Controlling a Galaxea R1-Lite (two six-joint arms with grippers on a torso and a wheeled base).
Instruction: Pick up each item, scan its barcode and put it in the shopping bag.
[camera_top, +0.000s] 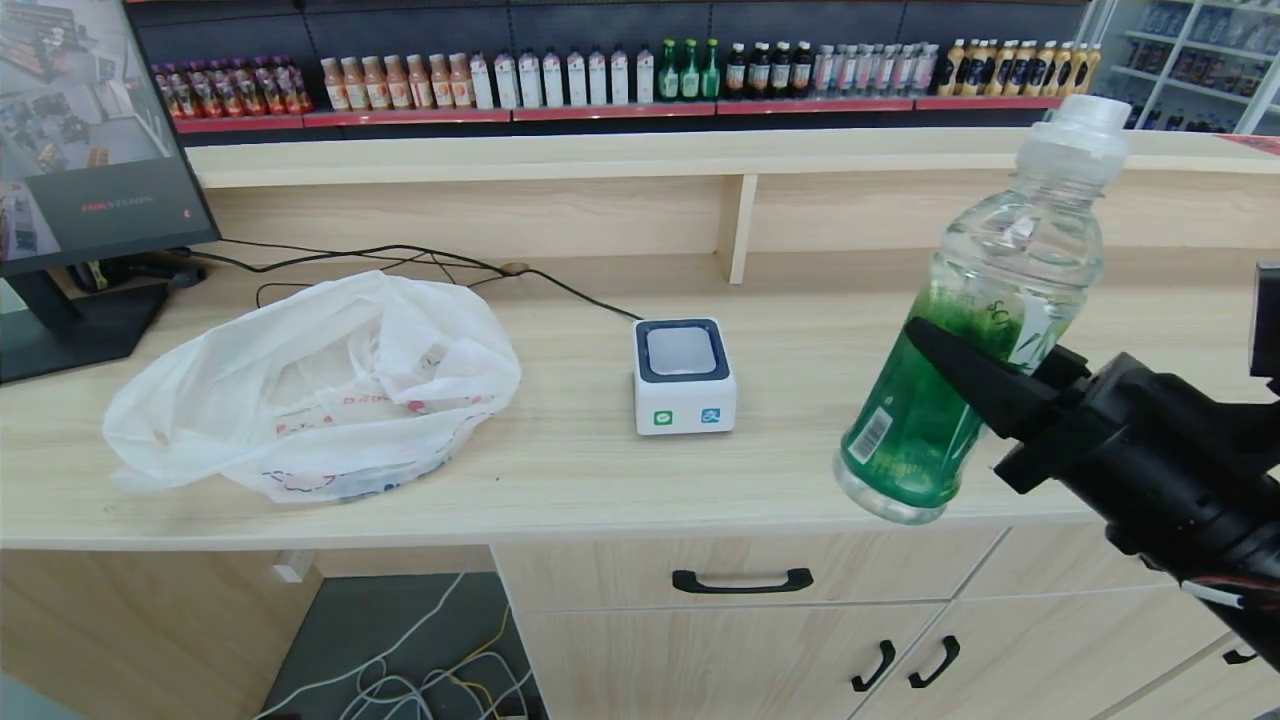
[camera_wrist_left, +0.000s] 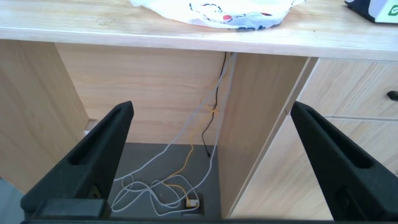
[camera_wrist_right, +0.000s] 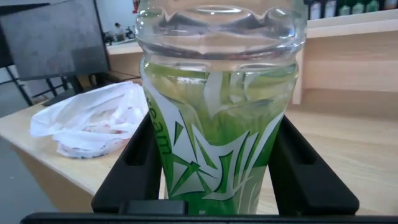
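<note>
Right hand (camera_wrist_right: 217, 180) gripped green bottle (camera_top: 1000, 270); bottle tilted, cap up, in air over counter (camera_top: 560, 470) front edge, right of scanner (camera_top: 684, 375). White shopping bag (camera_top: 310, 385) lay on counter left of scanner. Left hand (camera_wrist_left: 211, 112) spread wide, empty, low before counter front

A pale wooden counter (camera_top: 600, 470) ran across the scene, with a raised ledge (camera_top: 640, 150) along its far side. A monitor (camera_top: 80, 130) stood far left. Drawers (camera_top: 740, 560) with black handles sat below, right. Cables (camera_wrist_left: 189, 200) lay on grey floor (camera_top: 340, 610), left. Bottle shelves (camera_top: 600, 108) lined the dark back wall.
</note>
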